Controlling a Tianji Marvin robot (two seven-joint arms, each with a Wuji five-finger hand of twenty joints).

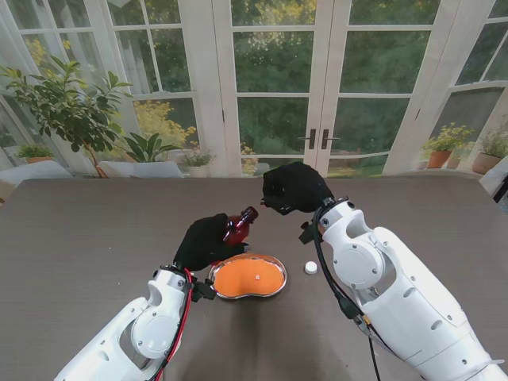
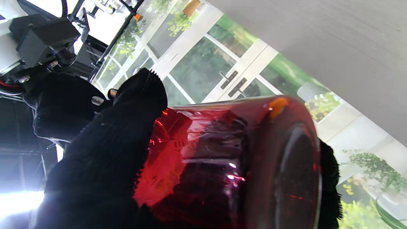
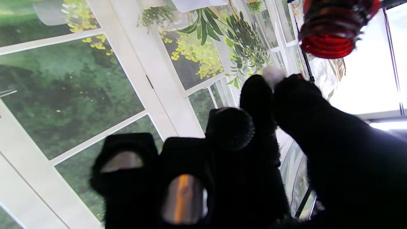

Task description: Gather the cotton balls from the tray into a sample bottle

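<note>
Left robot hand (image 1: 208, 240) is closed around the red sample bottle (image 1: 236, 228), holding it off the desk (image 1: 95, 230) and tilted, its open threaded neck pointing toward the right side; the left wrist view shows the glass body wrapped by the black gloved fingers (image 2: 105, 140). Right robot hand (image 1: 295, 188) is raised beside and just beyond the bottle mouth, thumb and forefinger pinched on one small white cotton ball (image 3: 272, 74); the other fingers are curled in. In the right wrist view the bottle neck sits near the pinched ball but apart from it, not yet aligned over the opening. The kidney-shaped tray (image 1: 248, 277) with orange liner lies on the desk nearer to me, with one small white ball (image 1: 259, 276) left in it. A white cap (image 1: 310, 267) lies just to the right of the tray. Step in hand, as judged: transfer of a picked ball to the bottle. Next move calls for bringing fingertips onto the narrow mouth, then releasing; the small opening leaves little margin, and the ball may cling to the glove fabric.
</note>
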